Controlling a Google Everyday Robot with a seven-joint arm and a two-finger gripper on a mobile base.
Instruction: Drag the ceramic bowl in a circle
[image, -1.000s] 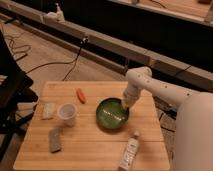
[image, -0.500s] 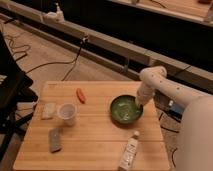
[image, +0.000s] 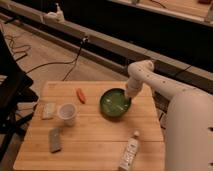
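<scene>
The ceramic bowl (image: 114, 104) is round, shallow and glossy green with a paler inside. It sits on the wooden table (image: 95, 132), right of centre and toward the far edge. My gripper (image: 130, 94) reaches down from the white arm on the right and sits at the bowl's far right rim, touching it.
A translucent white cup (image: 67, 113) stands left of the bowl. A small orange item (image: 80, 95) lies between them, farther back. A pale packet (image: 48, 110) and a grey block (image: 55, 139) lie at the left. A white bottle (image: 128, 155) lies at the front edge. A black chair (image: 11, 95) stands left of the table.
The bowl went right and away from the front edge, then back left and a little farther back, with the gripper staying at its rim.
</scene>
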